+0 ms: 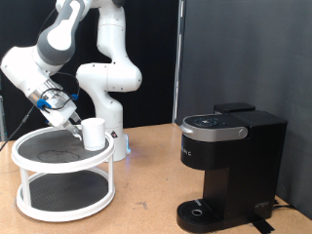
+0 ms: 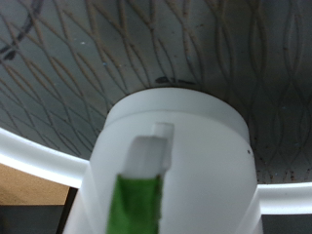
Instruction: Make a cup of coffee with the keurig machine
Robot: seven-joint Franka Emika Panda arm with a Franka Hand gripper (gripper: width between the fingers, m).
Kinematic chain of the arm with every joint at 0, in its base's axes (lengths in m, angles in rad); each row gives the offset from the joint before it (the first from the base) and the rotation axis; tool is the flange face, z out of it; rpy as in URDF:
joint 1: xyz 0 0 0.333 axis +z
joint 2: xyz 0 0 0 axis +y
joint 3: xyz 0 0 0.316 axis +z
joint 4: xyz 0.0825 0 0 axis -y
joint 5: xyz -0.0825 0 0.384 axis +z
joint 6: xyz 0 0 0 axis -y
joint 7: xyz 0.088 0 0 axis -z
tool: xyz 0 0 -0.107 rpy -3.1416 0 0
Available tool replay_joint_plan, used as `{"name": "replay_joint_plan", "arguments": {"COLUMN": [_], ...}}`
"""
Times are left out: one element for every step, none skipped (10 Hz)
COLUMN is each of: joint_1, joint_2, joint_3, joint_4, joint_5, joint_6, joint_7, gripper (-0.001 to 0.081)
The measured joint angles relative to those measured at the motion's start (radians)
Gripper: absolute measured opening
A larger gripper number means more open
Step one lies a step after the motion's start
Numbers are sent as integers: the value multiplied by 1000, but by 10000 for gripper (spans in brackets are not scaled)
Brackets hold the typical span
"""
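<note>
The jaws of the gripper (image 1: pixel 76 125) are wide open next to the rim of the plain white cylindrical ceramic cup (image 1: pixel 94 134), which stands on the upper tier of the round white two-tier rack (image 1: pixel 39 185). The glossy black boxy keurig machine (image 1: pixel 231 168) stands well apart on the wooden counter (image 1: pixel 146 195).

From where I stand, almost no writing can be read. The tall black boxy plastic coffee machine (image 1: pixel 232 166), which stands near the right edge of the brown wooden table (image 1: pixel 146 185), carries some small pale marks on its front face, just under the silver-ringed head. They look like short letters, but they are too small and too blurred to spell out. The plain white cylindrical ceramic mug (image 1: pixel 94 133) shows no print in either view. The white round two-level plastic rack (image 1: pixel 39 185) also bears no label.
</note>
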Motion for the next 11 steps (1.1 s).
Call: {"name": "replay_joint_plan", "arguments": {"joint_1": [0, 0, 0, 0, -1, -1, -2, -3, -3, -4, -5], "joint_2": [0, 0, 0, 0, 0, 0, 0, 0, 0, 0, -1], "joint_3": [0, 0, 0, 0, 0, 0, 0, 0, 0, 0, 1], "joint_4": [-4, -7, -9, -11, -14, -16, -18, -21, -24, -26, -26], "joint_5": [-4, -7, -11, -14, -17, -17, -18, -19, -20, -22, -25], "joint_6": [0, 0, 0, 3, 7, 10, 14, 19, 26, 32, 32], "joint_7": [0, 0, 1, 1, 1, 1, 1, 1, 1, 4, 10], "gripper": [734, 734, 610, 473, 338, 338, 152, 152, 50, 50, 10]}}
